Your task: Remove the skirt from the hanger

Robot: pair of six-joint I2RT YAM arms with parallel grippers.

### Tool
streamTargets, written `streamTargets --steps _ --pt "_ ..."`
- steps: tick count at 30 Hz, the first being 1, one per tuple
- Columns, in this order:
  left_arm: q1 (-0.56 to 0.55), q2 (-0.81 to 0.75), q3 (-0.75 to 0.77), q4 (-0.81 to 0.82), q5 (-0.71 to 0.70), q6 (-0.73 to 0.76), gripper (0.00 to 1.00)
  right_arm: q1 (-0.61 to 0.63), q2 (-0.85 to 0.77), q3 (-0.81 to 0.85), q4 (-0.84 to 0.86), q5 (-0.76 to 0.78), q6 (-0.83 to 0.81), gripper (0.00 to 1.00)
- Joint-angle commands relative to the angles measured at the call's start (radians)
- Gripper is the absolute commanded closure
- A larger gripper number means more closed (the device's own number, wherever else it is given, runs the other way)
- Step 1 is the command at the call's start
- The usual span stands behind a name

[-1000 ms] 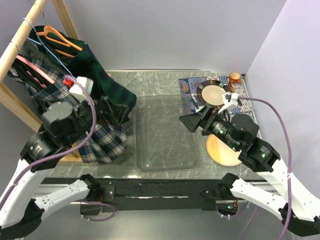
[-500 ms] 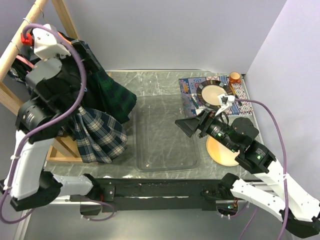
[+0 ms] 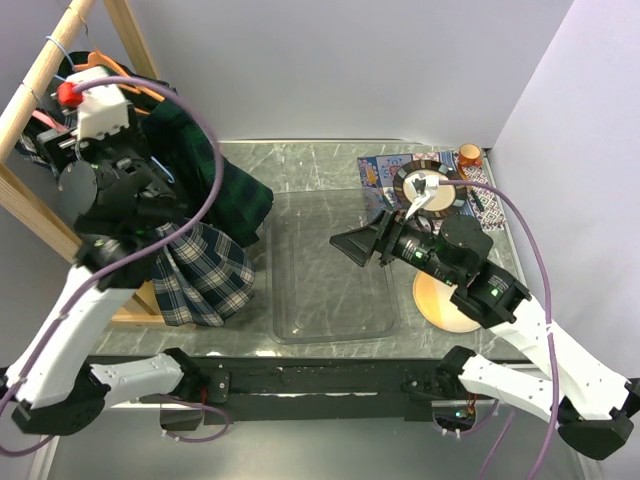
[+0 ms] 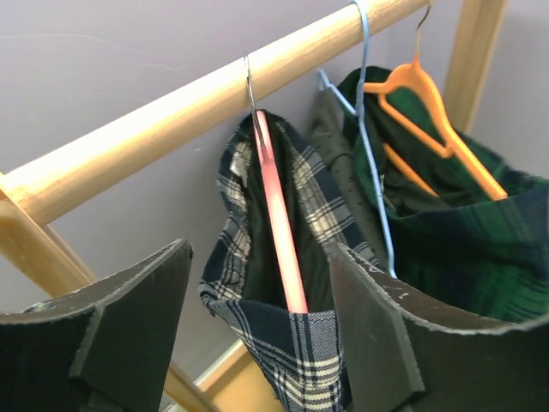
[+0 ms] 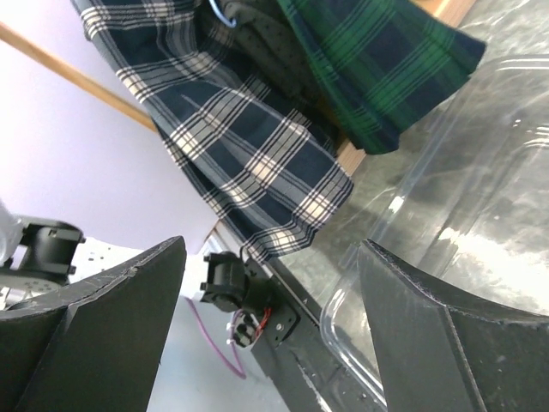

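The skirt [image 4: 283,257], a navy-and-white plaid, hangs straight ahead of the left gripper [image 4: 257,326], between its 2 spread fingers and a little beyond them, not touched. It is draped over a pink hanger [image 4: 279,215] whose wire hook sits on the wooden rail [image 4: 197,103] above the gripper. Just to the gripper's right hang a thin blue hanger [image 4: 371,154] and an orange hanger [image 4: 429,103] carrying a green plaid skirt [image 4: 463,249].

The cloth looks soft, light and pleated; it should fold and slide rather than resist, and a pinch on 1 layer may simply slip. The waistband at the pink bar looks like the firmest place to take hold, close beside the hanger. The hanger itself is stiff but free to swing on its hook, so a sideways pull would likely drag it along the rail.

The right gripper [image 5: 266,283] is also spread and holds nothing; it points toward the skirt's lower hem, which hangs well ahead of it. Below it lies a clear plastic tray [image 3: 330,300] on the marbled grey counter [image 3: 300,170], a likely landing place. Behind that arm sit a dark plate [image 3: 425,185] on a patterned mat, a small orange cup [image 3: 468,153] and an orange disc [image 3: 445,300]. Plain pale walls close the space in.
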Motion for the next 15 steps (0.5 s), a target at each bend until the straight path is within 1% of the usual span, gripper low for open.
streamTargets --steps 1,2,3,4,5,7,9,12,14,15 --pt "-0.009 0.037 -0.042 0.574 -0.238 0.493 0.27 0.005 -0.008 0.008 0.083 -0.036 0.01 0.12" --pt "-0.012 0.043 -0.056 0.698 -0.246 0.569 0.26 0.005 -0.006 0.012 0.078 -0.036 0.004 0.12" --pt "-0.016 0.045 -0.07 0.742 -0.25 0.652 0.26 0.005 -0.003 0.025 0.064 -0.036 -0.004 0.12" --pt "-0.03 0.042 -0.072 0.721 -0.25 0.633 0.26 0.005 -0.003 0.029 0.057 -0.034 -0.013 0.12" --pt "-0.036 0.04 -0.072 0.663 -0.25 0.616 0.24 0.007 -0.005 0.034 0.05 -0.033 -0.018 0.12" --pt "-0.049 0.039 -0.072 0.638 -0.25 0.594 0.23 0.005 -0.014 0.04 0.038 -0.017 -0.028 0.12" --pt "-0.066 0.031 -0.081 0.714 -0.252 0.639 0.23 0.005 -0.024 0.034 0.035 -0.005 -0.033 0.12" --pt "-0.111 0.019 -0.075 0.77 -0.25 0.663 0.22 0.005 -0.038 0.014 0.047 0.01 -0.034 0.11" --pt "-0.212 0.042 -0.049 0.831 -0.246 0.709 0.19 0.005 -0.037 0.009 0.049 0.013 -0.03 0.11" --pt "-0.263 0.057 -0.018 0.884 -0.221 0.758 0.17 0.005 -0.032 0.012 0.047 0.013 -0.028 0.11"
